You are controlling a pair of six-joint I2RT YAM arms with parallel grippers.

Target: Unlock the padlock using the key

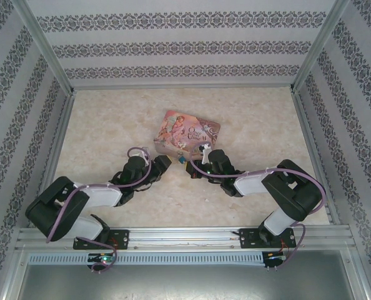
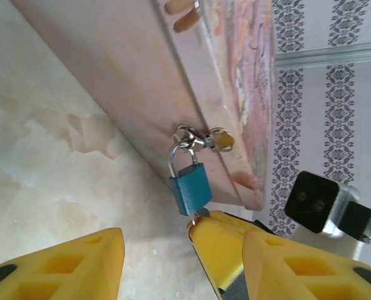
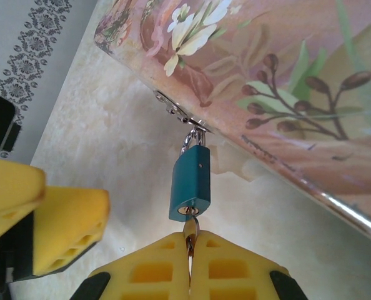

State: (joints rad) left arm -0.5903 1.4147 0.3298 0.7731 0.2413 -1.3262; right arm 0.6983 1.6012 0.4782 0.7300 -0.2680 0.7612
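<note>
pale marbled tabletop (image 1: 110,125), damask-striped wallpaper walls (image 1: 173,50), aluminium frame rails (image 1: 185,234)

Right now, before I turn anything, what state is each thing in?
tin: lid shut, hasp latched.
padlock: shackle shut through the hasp, hanging.
key: tip in the padlock's keyhole.
right gripper: shut on the key.
left gripper: open, holding nothing.

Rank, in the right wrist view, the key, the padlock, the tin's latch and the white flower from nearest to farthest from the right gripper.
1. key, pinched in the right gripper, bottom centre.
2. padlock, directly above the key.
3. latch, higher still, where the padlock hangs.
4. white flower, painted near the top edge.
</note>
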